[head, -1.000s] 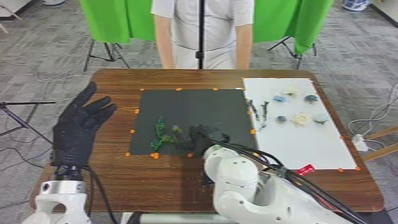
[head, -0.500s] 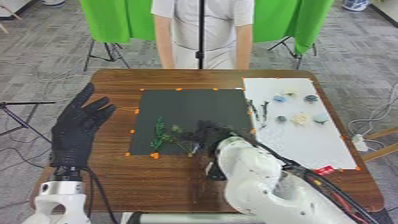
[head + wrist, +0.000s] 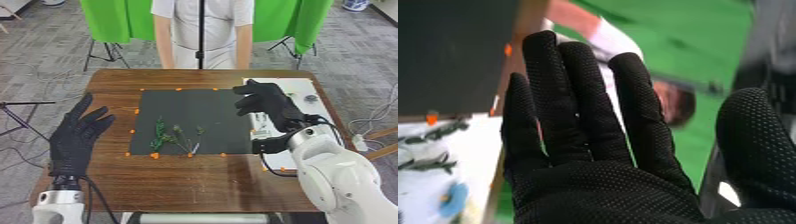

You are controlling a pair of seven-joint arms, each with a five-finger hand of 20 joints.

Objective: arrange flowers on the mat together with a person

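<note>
At the bottom of the frame, the brown wooden worktop (image 3: pixel 178 187) is showing a glossy grain. At the left, the left hand (image 3: pixel 73 142), in black fabric, is standing palm up the frame with its fingers slightly apart and loosely straight. Just left of centre, the smooth, dark rectangular mat (image 3: pixel 173 107) is carrying the arranged pieces on its lower part: a bushy green sprig (image 3: pixel 159 135) is lying nearest its left edge, thin-stemmed flowers (image 3: pixel 177 131) are lying just beside it, and a small green sprig (image 3: pixel 200 131) is lying to their right. Right of centre, the right hand (image 3: pixel 271 102) is hovering around the inner edge of the white mat (image 3: pixel 298 86); in the right wrist view, its dotted black fingers are reaching out nearly straight, slightly apart, with the thumb well apart. On the white mat, dark leafy sprigs (image 3: pixel 432 162) and a soft blue flower (image 3: pixel 456 199) are lying, and a rounded grey-blue flower (image 3: pixel 311 98) is sitting towards the upper right. Orange markers (image 3: pixel 155 155) are dotting the dark mat's edges. At the top, green cloth (image 3: pixel 107 20) is hanging in folds.
</note>
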